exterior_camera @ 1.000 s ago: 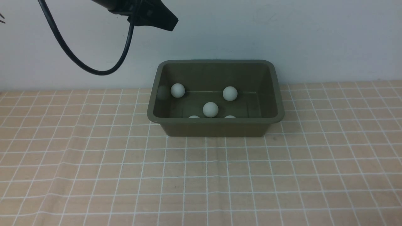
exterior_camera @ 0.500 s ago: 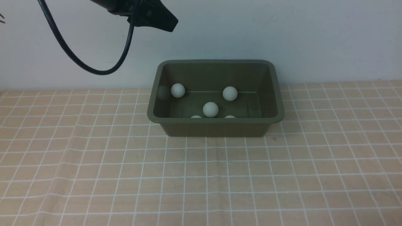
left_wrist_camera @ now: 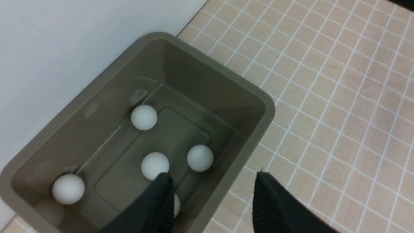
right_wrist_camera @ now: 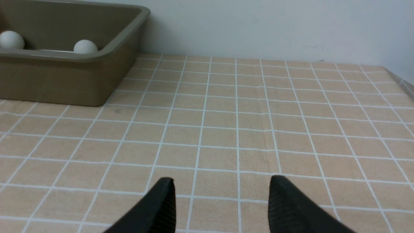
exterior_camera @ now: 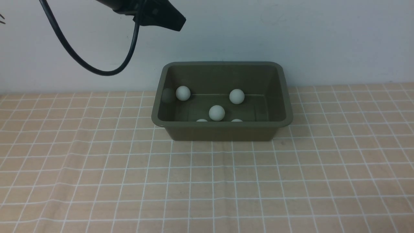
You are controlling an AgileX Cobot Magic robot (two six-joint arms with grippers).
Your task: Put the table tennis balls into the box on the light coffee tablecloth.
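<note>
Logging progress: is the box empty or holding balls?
Holding balls: five table tennis balls lie on the floor of the box.

No readable text, labels or numbers anywhere.

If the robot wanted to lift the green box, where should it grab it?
Probably the rolled rim of the box, at a short end wall, coming down from above. The rim sticks out like a lip, giving the fingers an edge, while the walls slope and the open top leaves room for one finger inside.
</note>
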